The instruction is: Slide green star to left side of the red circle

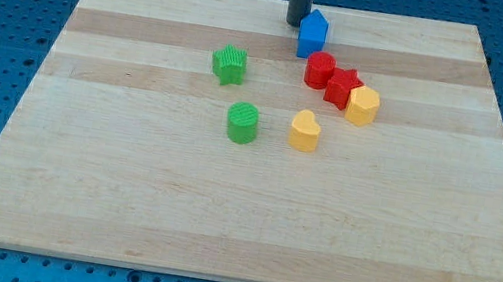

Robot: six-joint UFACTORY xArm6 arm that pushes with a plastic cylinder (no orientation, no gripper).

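Note:
The green star sits left of centre in the upper half of the wooden board. The red circle lies to its right, touching a red star on its lower right. My tip is near the view's top, just left of a blue block, above and to the right of the green star and apart from it.
A green round block lies below the green star. A yellow heart-shaped block is to its right. A yellow hexagonal block touches the red star's right side. The blue block stands just above the red circle.

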